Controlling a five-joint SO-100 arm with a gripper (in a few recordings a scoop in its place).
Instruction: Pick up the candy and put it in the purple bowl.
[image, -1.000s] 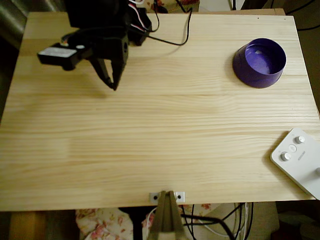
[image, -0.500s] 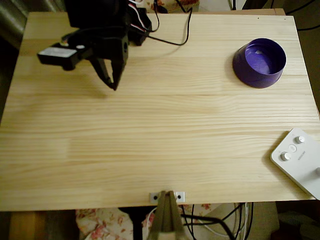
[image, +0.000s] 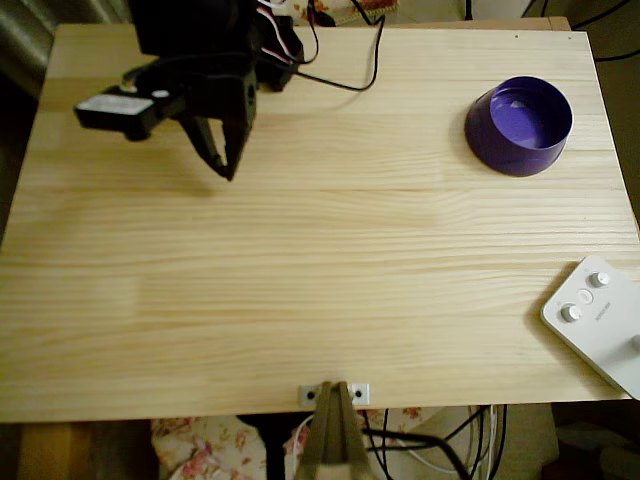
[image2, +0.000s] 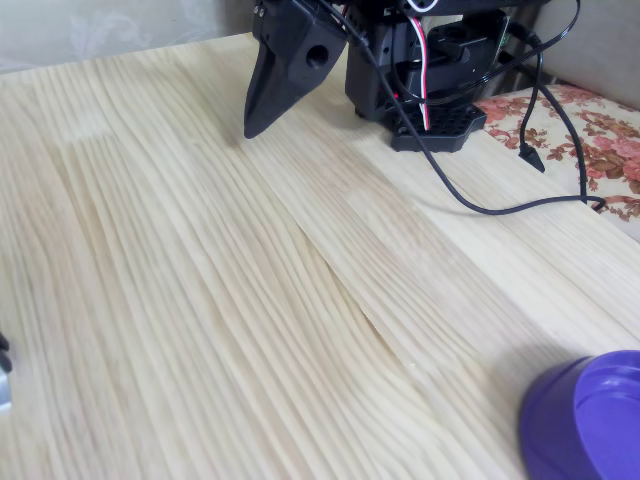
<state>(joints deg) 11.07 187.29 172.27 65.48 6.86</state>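
Note:
My black gripper (image: 225, 172) hangs over the table's far left part, fingers pointing down at the wood; the tips meet and hold nothing. In the fixed view the gripper (image2: 250, 130) reads as one dark wedge just above the surface. The purple bowl (image: 519, 125) stands upright at the far right of the table in the overhead view, a long way from the gripper, and its glossy inside holds a small pale thing, likely the candy. The fixed view has the purple bowl's rim (image2: 585, 420) at the bottom right corner. The candy is out of view there.
A white device with round knobs (image: 600, 318) lies at the table's near right edge. Black cables (image2: 480, 200) trail from the arm's base (image2: 430, 70) across the far side. A metal clamp (image: 333, 395) grips the near edge.

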